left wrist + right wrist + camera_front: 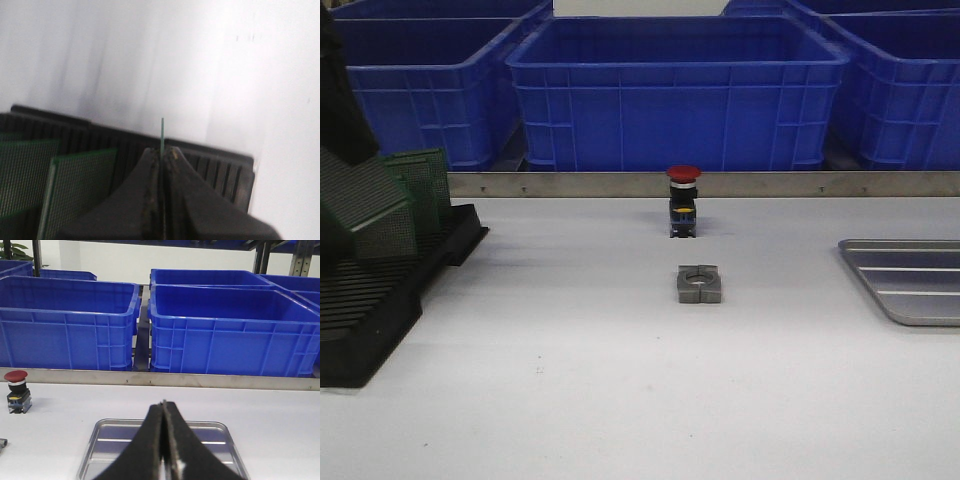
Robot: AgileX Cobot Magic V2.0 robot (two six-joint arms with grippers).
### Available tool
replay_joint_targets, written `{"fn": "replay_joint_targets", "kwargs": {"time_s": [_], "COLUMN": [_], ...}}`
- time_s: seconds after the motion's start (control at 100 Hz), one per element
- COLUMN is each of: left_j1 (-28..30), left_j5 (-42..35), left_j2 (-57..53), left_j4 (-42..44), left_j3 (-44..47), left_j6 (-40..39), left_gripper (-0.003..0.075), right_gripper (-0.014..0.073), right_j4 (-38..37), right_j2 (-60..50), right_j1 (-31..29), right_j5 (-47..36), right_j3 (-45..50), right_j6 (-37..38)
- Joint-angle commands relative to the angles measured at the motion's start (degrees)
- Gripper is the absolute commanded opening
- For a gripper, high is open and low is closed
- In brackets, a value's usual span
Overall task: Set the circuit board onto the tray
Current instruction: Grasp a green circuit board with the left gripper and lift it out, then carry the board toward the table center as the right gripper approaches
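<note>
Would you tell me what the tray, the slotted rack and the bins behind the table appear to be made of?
The tray looks like bare metal: silver-grey, softly reflective, with pressed ridges. The slotted rack seems matte black plastic, though the exact material is unclear. The bins look like moulded blue plastic, glossy with ribbed walls.

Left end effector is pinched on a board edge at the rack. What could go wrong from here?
1. The left end effector grips the board only by its thin edge; it may slip or twist.
2. Neighbouring boards stand close in the rack; lifting could snag them.
3. The tray lies far right; the carry passes the button and the block.
</note>
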Motion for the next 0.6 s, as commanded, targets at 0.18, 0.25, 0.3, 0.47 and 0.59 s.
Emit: {"fn": "replay_joint_targets", "kwargs": {"time_s": [0.18,0.25,0.3,0.47,0.59], "left_j1": [-1.42,-3.13,-4.71,-10.45,-14.17], "left_j5": [3.78,3.78,3.78,3.78,3.78], "left_j2": [-2.58,-2.58,-2.58,-2.58,-2.58], "left_j4": [-26.15,-29.92,-31.32,-31.98,-32.3], "left_j3": [-1.88,-1.88,-1.88,-1.88,-1.88], "left_j6": [-0.69,-0.69,-0.69,-0.69,-0.69], "left_gripper": [-0.002,-0.002,-0.002,-0.002,-0.002], "right_gripper": [-0.0061,-0.0061,-0.0061,-0.0061,-0.0061], "right_j4": [-0.23,-0.23,-0.23,-0.23,-0.23], "right_j2": [-1.27,-1.27,-1.27,-1.27,-1.27], "right_j1": [-0.29,-0.29,-0.29,-0.29,-0.29], "right_j5": [-4.28,-4.28,-4.28,-4.28,-4.28], "right_j3": [-0.72,-0.72,-0.72,-0.72,-0.72], "right_j6": [-0.45,-0.45,-0.45,-0.45,-0.45]}}
